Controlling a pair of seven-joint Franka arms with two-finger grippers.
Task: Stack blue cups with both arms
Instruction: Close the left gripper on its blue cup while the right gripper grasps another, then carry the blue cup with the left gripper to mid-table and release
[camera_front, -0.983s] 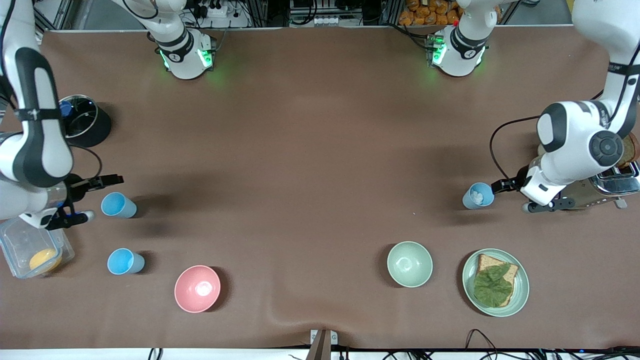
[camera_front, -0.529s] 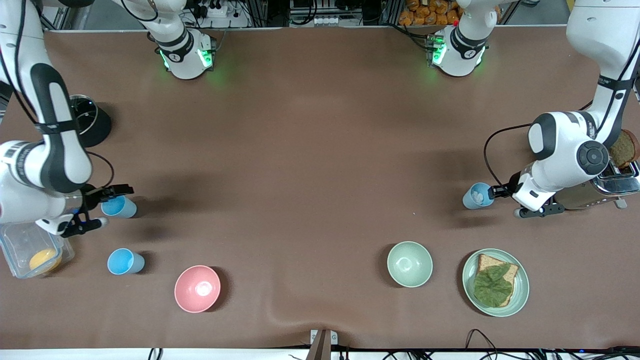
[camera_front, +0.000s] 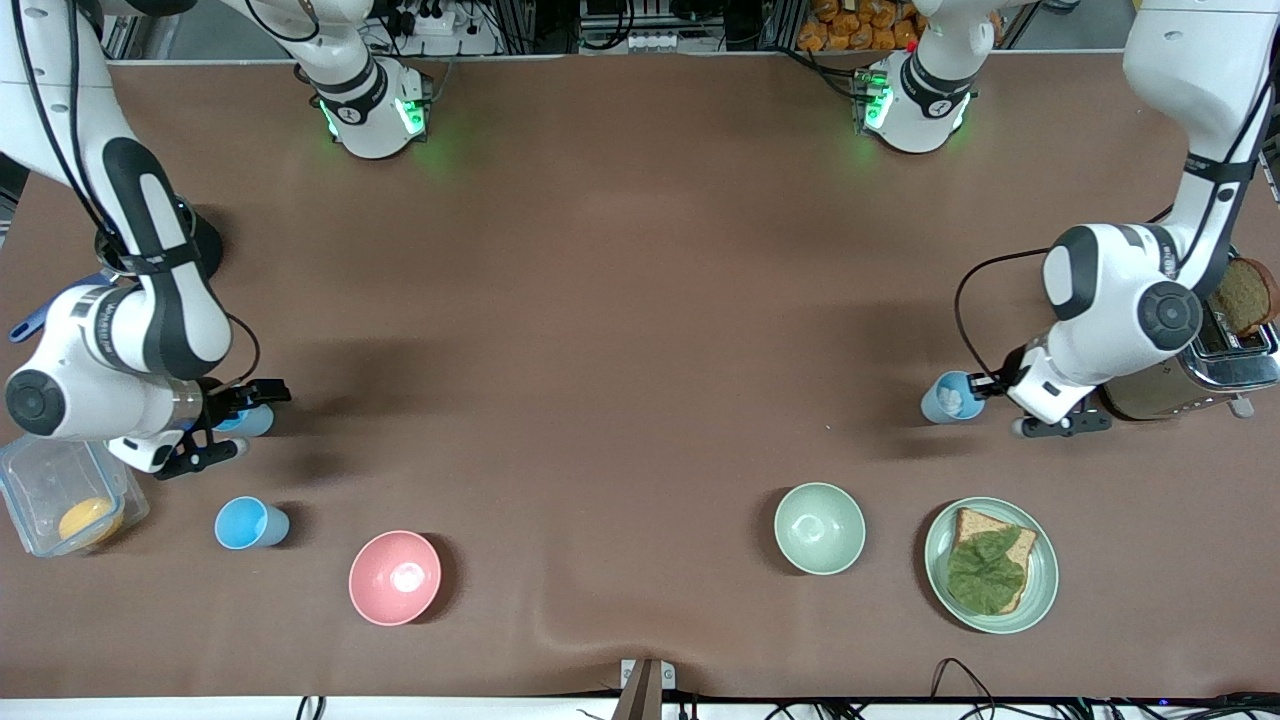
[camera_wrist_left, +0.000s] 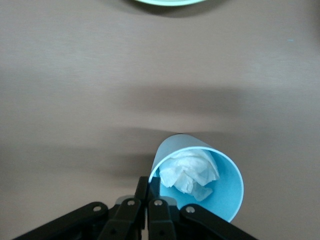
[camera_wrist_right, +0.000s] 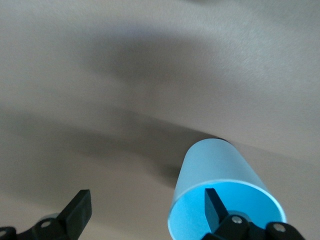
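Note:
A grey-blue cup with crumpled white paper in it is at the left arm's end of the table. My left gripper is shut on its rim, as the left wrist view shows of the gripper and the cup. A light-blue cup stands at the right arm's end. My right gripper is open around its wall. In the right wrist view one of the fingers is inside this cup and the other is outside. A third blue cup stands nearer the front camera.
A pink bowl, a pale green bowl and a green plate with bread and a leaf lie near the front edge. A toaster stands by the left arm. A clear container and a black pot are by the right arm.
My right gripper moved in over the light-blue cup until it straddles the wall. My left gripper closed in on the grey-blue cup's rim, and the cup shifted slightly.

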